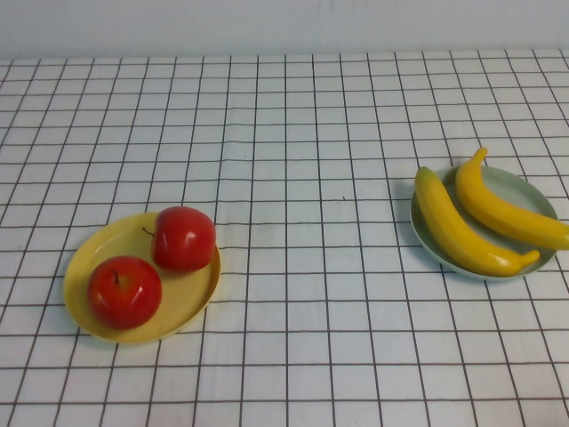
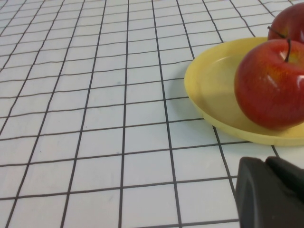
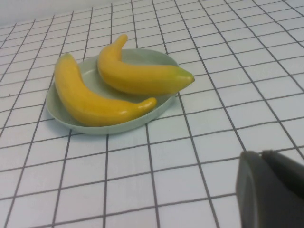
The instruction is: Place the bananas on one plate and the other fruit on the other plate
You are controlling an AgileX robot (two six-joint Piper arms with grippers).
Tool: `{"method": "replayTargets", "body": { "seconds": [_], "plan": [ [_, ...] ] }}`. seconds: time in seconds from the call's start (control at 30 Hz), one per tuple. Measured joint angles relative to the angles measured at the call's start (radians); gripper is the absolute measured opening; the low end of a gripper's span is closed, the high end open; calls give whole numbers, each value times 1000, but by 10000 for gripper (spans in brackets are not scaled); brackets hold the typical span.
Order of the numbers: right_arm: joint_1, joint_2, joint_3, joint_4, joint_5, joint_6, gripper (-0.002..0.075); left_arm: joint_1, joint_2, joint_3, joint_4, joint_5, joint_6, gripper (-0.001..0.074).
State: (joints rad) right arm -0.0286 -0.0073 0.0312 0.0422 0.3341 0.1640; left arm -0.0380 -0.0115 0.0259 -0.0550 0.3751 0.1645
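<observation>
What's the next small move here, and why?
Probably none beyond keeping both arms parked. Both bananas lie on the green plate, both apples on the yellow plate, so the sort looks done. The left gripper sits shut near the yellow plate, the right gripper shut near the green plate; neither holds anything.

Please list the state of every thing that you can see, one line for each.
Bananas: both lying on the green plate.
Apples: one upright, one on its side on the yellow plate.
Left gripper: shut, empty, near the yellow plate.
Right gripper: shut, empty, near the green plate.
</observation>
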Motion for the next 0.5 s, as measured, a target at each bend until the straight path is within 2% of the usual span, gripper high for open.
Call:
{"method": "replayTargets", "body": {
  "seconds": [0.33,0.5],
  "plan": [
    [0,0,0,83,36,-69,-15,0,0,0,0,0,0,-4],
    [0,0,-4,173,72,-177,-15,0,0,0,0,0,0,-4]
  ]
}}
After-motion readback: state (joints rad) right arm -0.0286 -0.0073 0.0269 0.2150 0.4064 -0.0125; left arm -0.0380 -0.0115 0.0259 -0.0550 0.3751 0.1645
